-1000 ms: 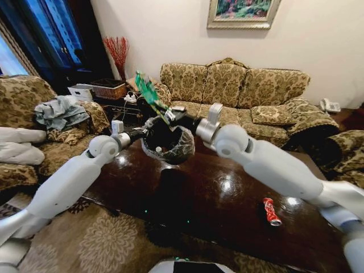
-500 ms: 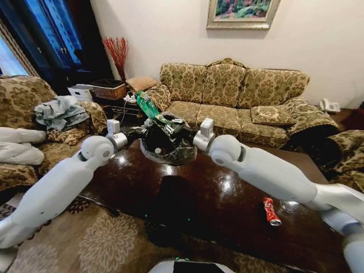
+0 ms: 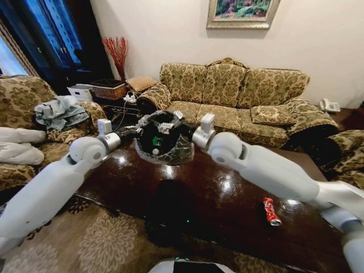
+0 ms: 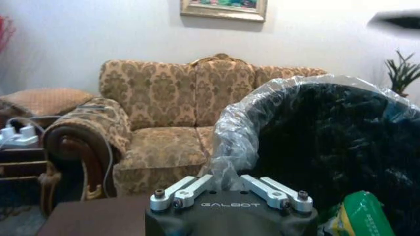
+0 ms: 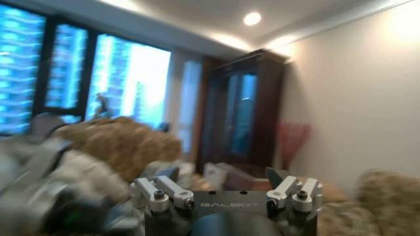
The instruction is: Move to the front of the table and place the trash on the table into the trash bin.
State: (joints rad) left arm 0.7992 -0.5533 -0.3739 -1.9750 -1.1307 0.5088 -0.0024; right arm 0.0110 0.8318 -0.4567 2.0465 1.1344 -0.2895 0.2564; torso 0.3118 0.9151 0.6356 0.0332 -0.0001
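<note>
Cream walls, gilt-framed landscape painting (image 3: pixel 241 12) above long gold floral damask sofa (image 3: pixel 239 94); matching armchair (image 3: pixel 34 122) with grey clothes left, dark wood glass cabinet (image 3: pixel 57 37), red dried branches (image 3: pixel 118 52), patterned beige rug (image 3: pixel 96 244)

one trash bin (image 3: pixel 162 142), one green wrapper (image 4: pixel 357 216) inside it, one red can (image 3: pixel 271 211) on one table (image 3: pixel 227 210), two grippers.

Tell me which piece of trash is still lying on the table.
The crushed red can lies alone on the table, near the right arm. The green wrapper is already inside the trash bin, held up by the left hand.
</note>
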